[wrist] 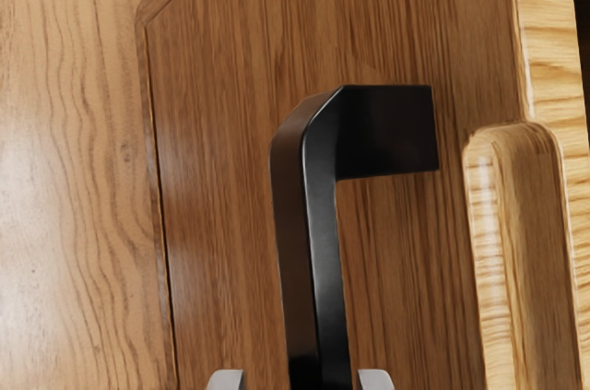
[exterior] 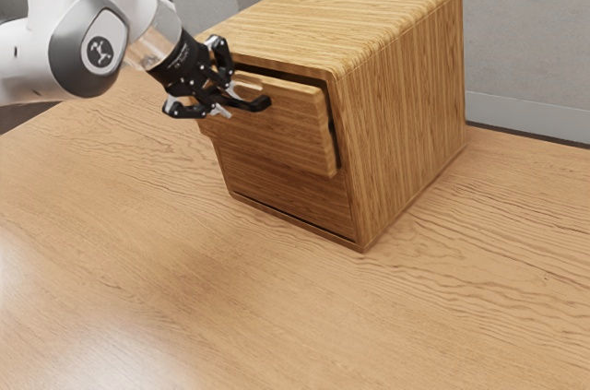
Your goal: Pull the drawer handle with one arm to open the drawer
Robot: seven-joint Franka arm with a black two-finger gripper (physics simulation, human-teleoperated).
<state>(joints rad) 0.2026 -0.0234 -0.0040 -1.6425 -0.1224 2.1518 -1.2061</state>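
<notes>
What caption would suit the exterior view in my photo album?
Black two-finger gripper at the black metal handle of a light wooden cabinet's upper drawer, which stands partly open.

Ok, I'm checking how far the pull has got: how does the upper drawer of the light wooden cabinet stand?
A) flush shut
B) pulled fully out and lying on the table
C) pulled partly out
C: the wooden upper drawer front stands proud of the light wooden cabinet, with a dark gap open along its top edge.
</notes>
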